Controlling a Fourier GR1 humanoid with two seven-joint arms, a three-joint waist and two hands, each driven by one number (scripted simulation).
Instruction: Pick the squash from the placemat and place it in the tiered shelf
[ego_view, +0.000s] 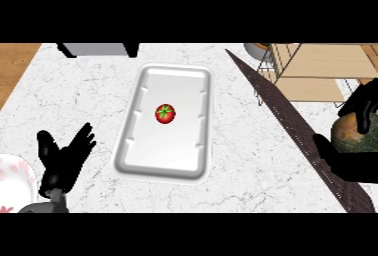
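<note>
A rounded, mottled dark-green and tan squash (353, 134) sits at the view's right edge, over the dark speckled placemat (295, 120), with the black right hand (354, 160) curled round it: fingers arch over its top and the thumb cups it from below. Only part of its skin shows between them. Just beyond stands the light wooden tiered shelf with thin wire legs (325, 65). On the white marble counter (88, 90), a white rectangular tray (148, 160) holds a small red tomato with a green stem (165, 114). The black left hand (65, 155) rests at lower left, fingers spread upward, beside a white floral plate (15, 180).

Right hand (353, 150) grips squash (353, 136)
</note>
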